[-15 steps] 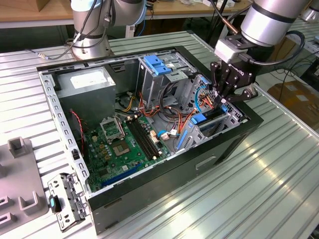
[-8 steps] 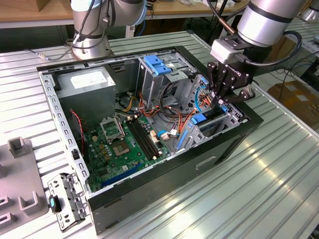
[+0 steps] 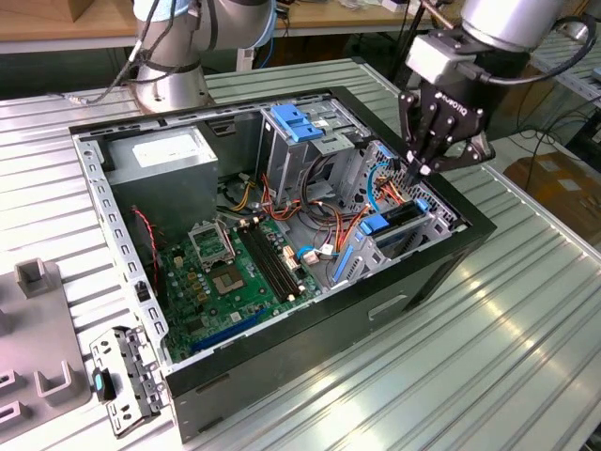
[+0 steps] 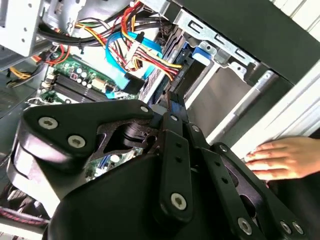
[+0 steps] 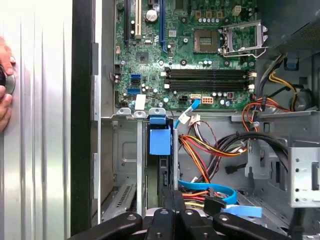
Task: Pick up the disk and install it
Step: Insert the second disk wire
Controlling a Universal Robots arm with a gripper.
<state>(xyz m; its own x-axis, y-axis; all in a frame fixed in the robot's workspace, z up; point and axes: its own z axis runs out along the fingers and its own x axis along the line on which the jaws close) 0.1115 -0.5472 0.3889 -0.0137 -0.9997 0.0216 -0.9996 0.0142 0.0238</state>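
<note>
The disk [image 3: 402,218] sits on edge in the drive cage at the open computer case's corner on the exterior view's right, dark with blue side rails. In the first wrist view the disk [image 5: 164,172] shows as a thin dark edge below a blue tab [image 5: 160,141]. My gripper [image 3: 417,170] hangs just above the disk's far end, its fingers drawn together to a point. I see nothing between them. In both wrist views the fingertips [image 4: 172,102] [image 5: 173,196] meet over the cage slot.
A person's hand [image 4: 280,159] [image 5: 4,85] rests on the ribbed table beside the case wall. Inside the case are the motherboard [image 3: 230,272], a grey power-supply box [image 3: 174,155], a light-blue latch [image 3: 296,122] and loose cables [image 3: 352,221]. Grey fixtures [image 3: 38,319] lie at the exterior view's left.
</note>
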